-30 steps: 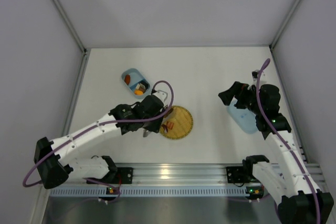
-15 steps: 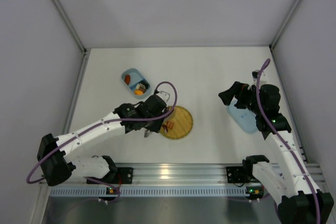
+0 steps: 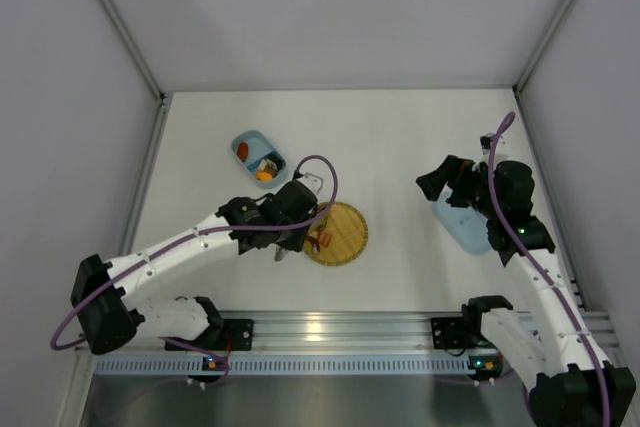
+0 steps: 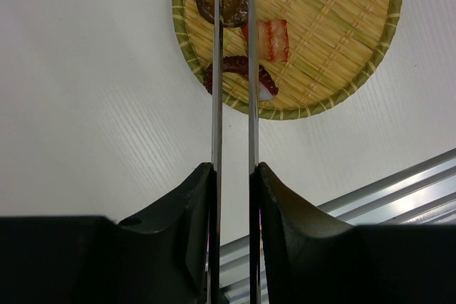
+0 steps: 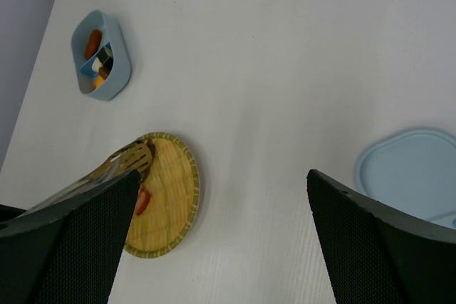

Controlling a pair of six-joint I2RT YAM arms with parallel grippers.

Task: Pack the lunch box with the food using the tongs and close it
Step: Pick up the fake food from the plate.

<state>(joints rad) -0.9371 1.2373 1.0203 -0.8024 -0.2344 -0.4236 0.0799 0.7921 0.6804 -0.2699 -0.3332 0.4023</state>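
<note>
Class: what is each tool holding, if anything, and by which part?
The left tool grips the tongs by both thin arms, well back from their tips. The right tool is open and holds nothing.

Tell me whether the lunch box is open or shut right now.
Open. The lunch box has no lid on, food pieces show inside, and the lid lies flat, apart to the right.

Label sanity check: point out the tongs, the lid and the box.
tongs (image 4: 216, 105), left wrist view, on the left metal arm, midway along.
lid (image 5: 413, 169), right wrist view, on the middle of its flat top.
box (image 5: 122, 62), right wrist view, on its outer side wall.
</note>
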